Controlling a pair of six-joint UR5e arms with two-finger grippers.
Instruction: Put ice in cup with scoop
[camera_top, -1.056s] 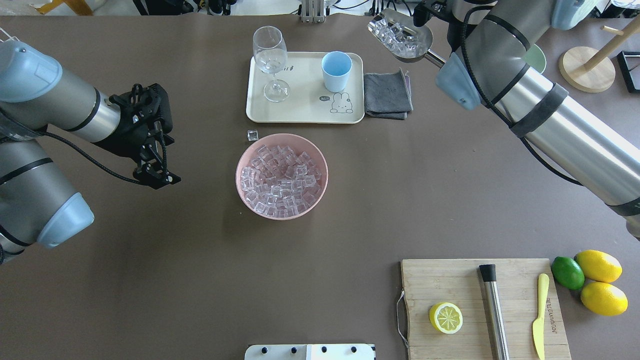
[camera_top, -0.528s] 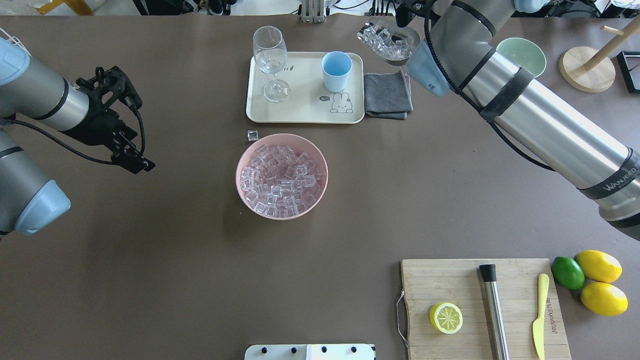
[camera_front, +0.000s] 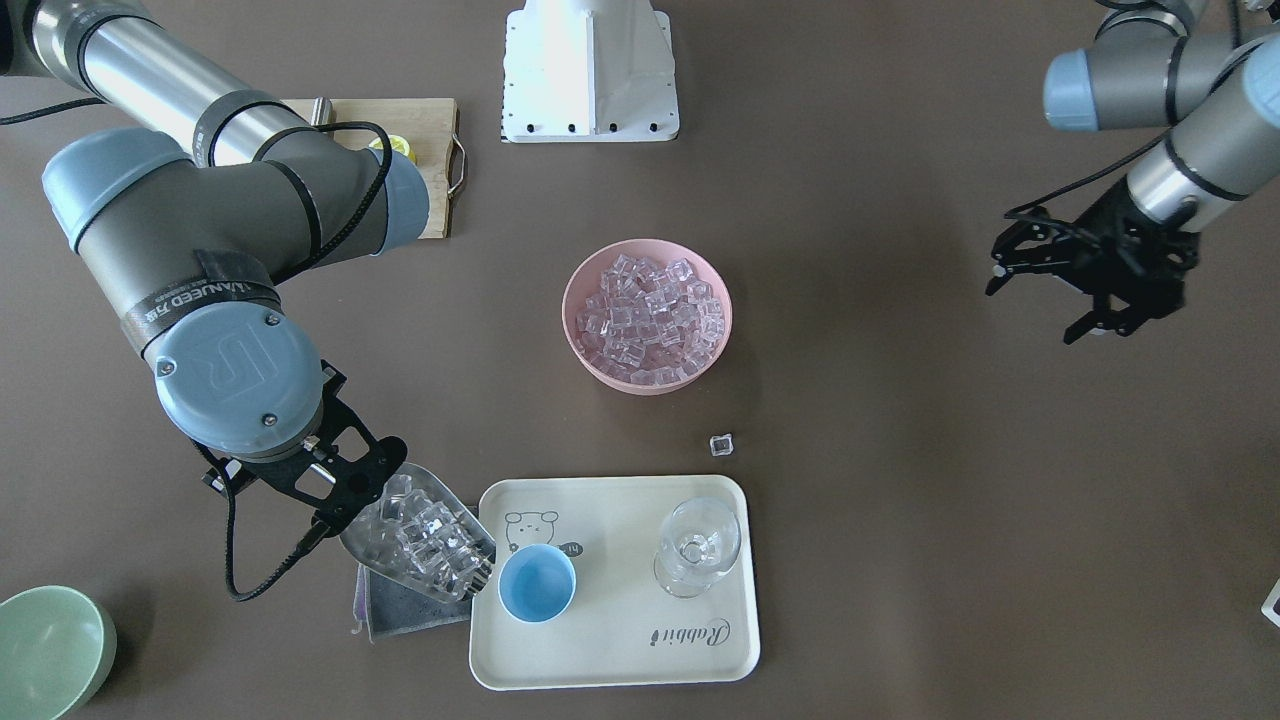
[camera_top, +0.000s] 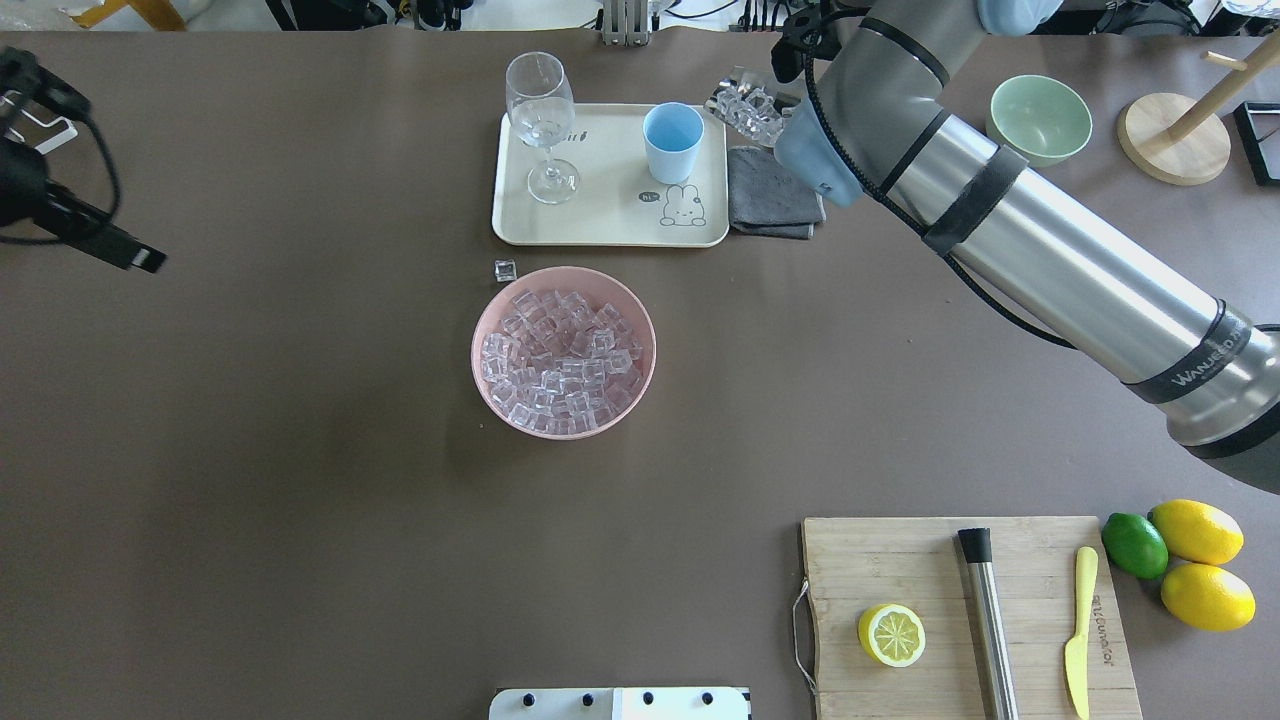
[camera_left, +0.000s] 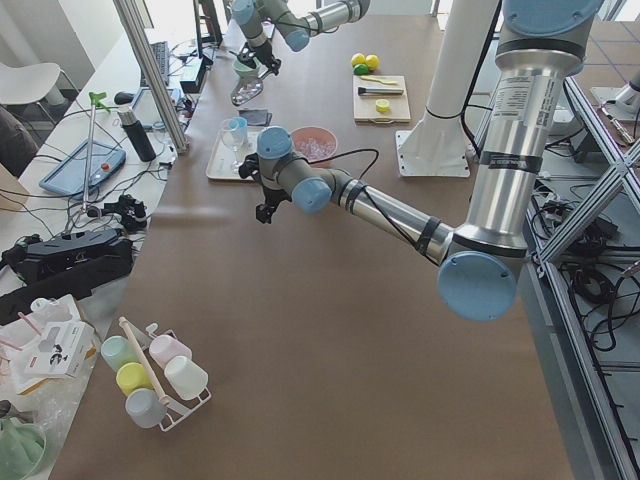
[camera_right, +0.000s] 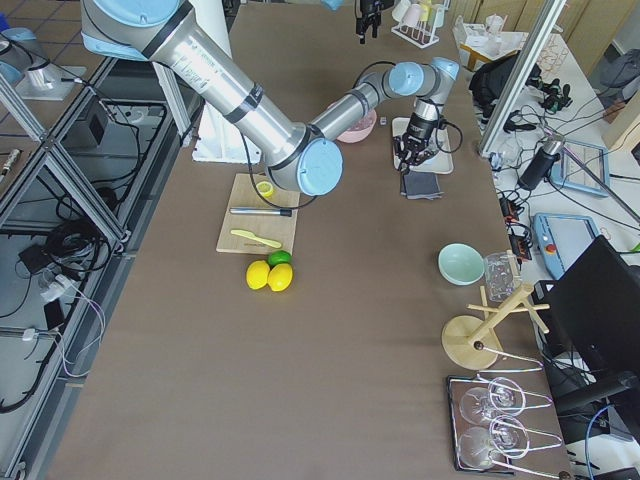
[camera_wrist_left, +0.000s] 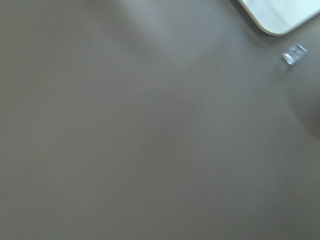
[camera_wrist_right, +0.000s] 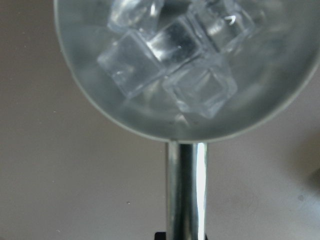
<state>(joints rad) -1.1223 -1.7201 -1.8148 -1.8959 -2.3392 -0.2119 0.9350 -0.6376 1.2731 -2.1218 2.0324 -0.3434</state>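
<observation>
Right end effector (camera_front: 348, 487): closed on the short handle of the scoop (camera_front: 420, 545), which it holds above the counter (camera_front: 900, 500) with the trough tilted toward the cup (camera_front: 537, 583).
Scoop: trough heaped with ice (camera_front: 432, 540); its front lip is just beside the cup's rim, over the tray's edge and a grey cloth (camera_front: 400, 612). The right wrist view shows cubes packed in the trough and the handle running down to the bottom edge.
Cup: light blue, upright on the tray (camera_front: 620, 650), near the corner closest to the scoop; its inside looks bare.
Glass (camera_front: 697, 545): clear, stemmed, upright on the same tray, well apart from the cup.
Pink bowl (camera_front: 647, 315): full of cubes, on the counter near the tray.
Loose cube (camera_front: 721, 444): alone on the counter between bowl and tray.
Left end effector (camera_front: 1035, 300): fingers spread, holding nothing, well apart from the tray at the counter's far side.
Green bowl (camera_front: 45, 650): beyond the cloth.
Cutting board (camera_top: 900, 560): carries a lemon half (camera_top: 891, 635), a steel rod (camera_top: 988, 620) and a yellow knife (camera_top: 1078, 630).
</observation>
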